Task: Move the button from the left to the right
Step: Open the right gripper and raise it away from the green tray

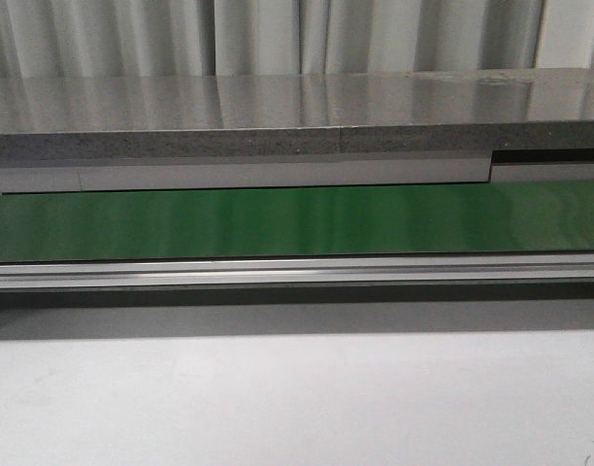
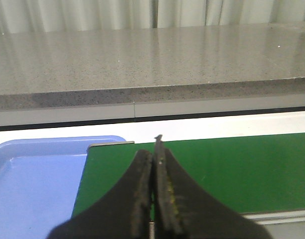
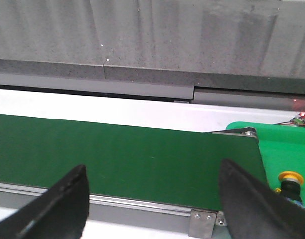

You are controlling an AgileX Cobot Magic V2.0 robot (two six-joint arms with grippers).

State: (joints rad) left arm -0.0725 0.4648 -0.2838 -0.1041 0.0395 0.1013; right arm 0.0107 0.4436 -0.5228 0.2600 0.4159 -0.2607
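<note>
Right claw [image 3: 152,199] is wide apart above the green belt [image 3: 117,159]; left claw [image 2: 153,199] is pinched together (holding nothing). Button [image 3: 290,180] sits on a green tray [image 3: 284,149].

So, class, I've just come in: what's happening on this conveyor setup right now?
Nothing is being held. The left gripper is shut and empty, over the green belt beside a blue tray. The right gripper is open above the belt's other end, where the button sits on a green tray beside one finger.

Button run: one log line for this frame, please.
button: on green tray, belt's right end | left end effector: shut, empty | right end effector: open | belt: bare
</note>
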